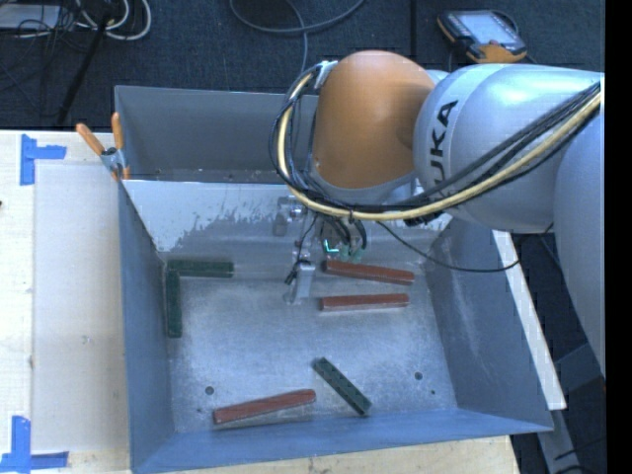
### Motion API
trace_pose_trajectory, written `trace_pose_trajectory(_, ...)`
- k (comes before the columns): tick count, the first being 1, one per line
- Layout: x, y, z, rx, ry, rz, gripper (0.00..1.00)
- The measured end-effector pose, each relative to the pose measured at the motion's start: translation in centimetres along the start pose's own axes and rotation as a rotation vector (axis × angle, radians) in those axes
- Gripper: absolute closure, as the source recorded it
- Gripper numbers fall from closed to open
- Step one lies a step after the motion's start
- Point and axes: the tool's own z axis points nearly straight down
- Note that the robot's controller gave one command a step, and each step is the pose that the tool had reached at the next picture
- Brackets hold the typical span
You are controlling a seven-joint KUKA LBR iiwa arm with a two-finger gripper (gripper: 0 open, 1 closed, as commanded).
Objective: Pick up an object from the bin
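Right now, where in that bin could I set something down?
Bare floor lies mid-bin, between the left green sticks, the gripper and the bottom red-brown stick. The lower right corner, past the slanted green stick, is free. It's crowded around the two red-brown sticks by the gripper.

The silver-grey KUKA arm (494, 97) reaches in over the right edge of the grey metal bin (197, 146), its wrist capped by a rounded orange cover (367, 117) looped with yellow and black cables (285, 151). Below it the small metal gripper (301, 282) points down, low near the floor, toward the far wall.
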Motion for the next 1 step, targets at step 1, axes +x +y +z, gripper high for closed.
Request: trace_pose_trajectory(1, -0.16, -0.06, -0.47, -0.001, -0.008, 0.003, 0.00)
